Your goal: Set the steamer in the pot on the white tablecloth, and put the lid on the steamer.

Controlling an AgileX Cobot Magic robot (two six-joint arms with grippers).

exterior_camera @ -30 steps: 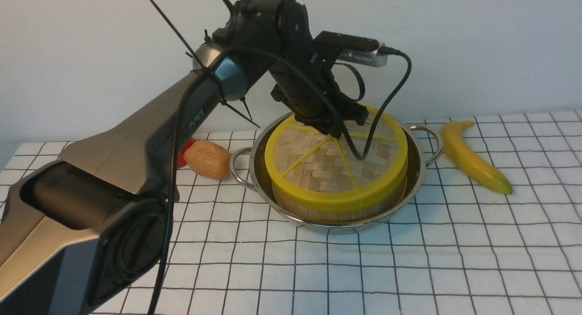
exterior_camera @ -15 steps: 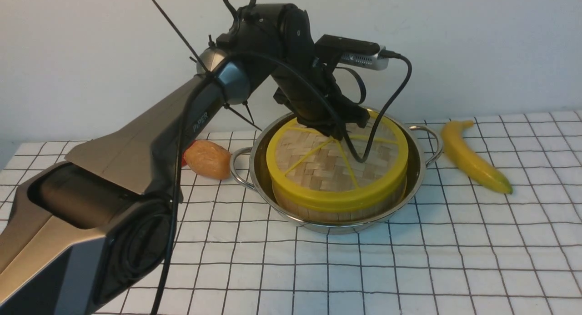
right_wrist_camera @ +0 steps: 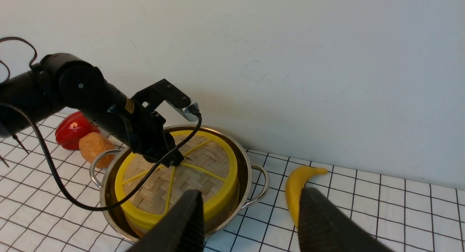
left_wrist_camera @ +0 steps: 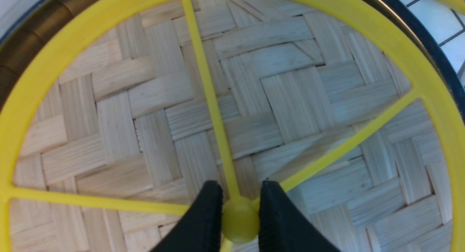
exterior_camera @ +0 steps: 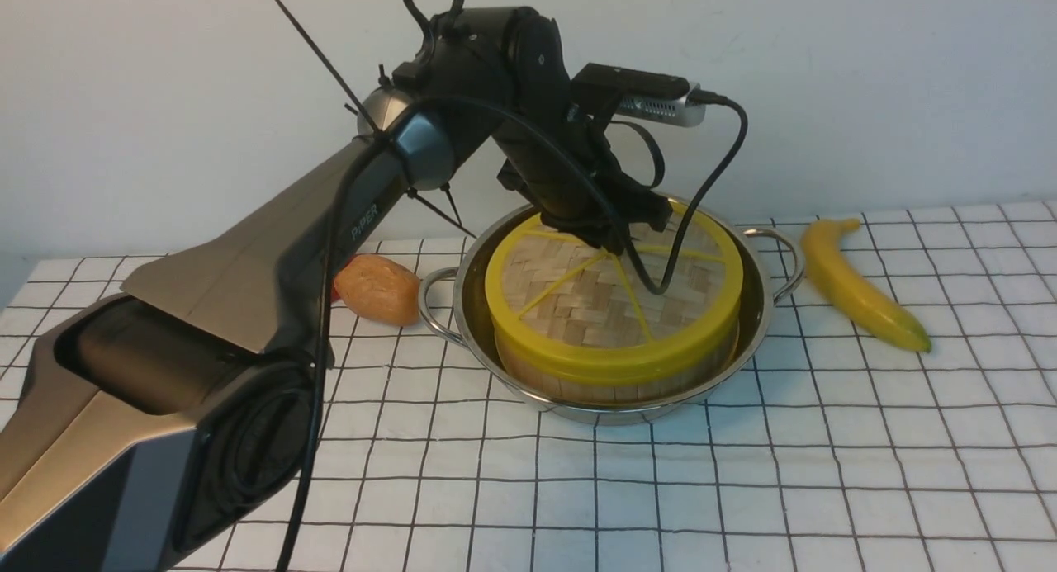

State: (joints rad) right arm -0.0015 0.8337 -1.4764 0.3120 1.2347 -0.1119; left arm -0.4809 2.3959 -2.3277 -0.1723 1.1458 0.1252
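The shiny pot (exterior_camera: 765, 306) stands on the white tablecloth (exterior_camera: 743, 481) with the steamer (exterior_camera: 578, 387) inside it; only the steamer's slat wall shows. The woven lid (exterior_camera: 594, 308) with its yellow rim lies level on top of the steamer and hides what is inside. My left gripper (exterior_camera: 613, 238) reaches down onto the lid's centre. In the left wrist view the left gripper (left_wrist_camera: 240, 194) is shut on the lid's small yellow knob (left_wrist_camera: 239, 221), one finger on each side. My right gripper (right_wrist_camera: 250, 208) hangs open and empty, above the cloth in front of the pot (right_wrist_camera: 250, 164).
A banana (exterior_camera: 859, 287) lies on the cloth right of the pot. An orange-brown bun-like item (exterior_camera: 378, 289) sits left of the pot, with a red pepper (right_wrist_camera: 74, 130) behind it. A white wall closes off the back. The left arm's cable drapes over the lid.
The left gripper has lowered the lid from a slight tilt until it sits flat on the steamer; in the last half second it barely moved. The right arm has stayed still.
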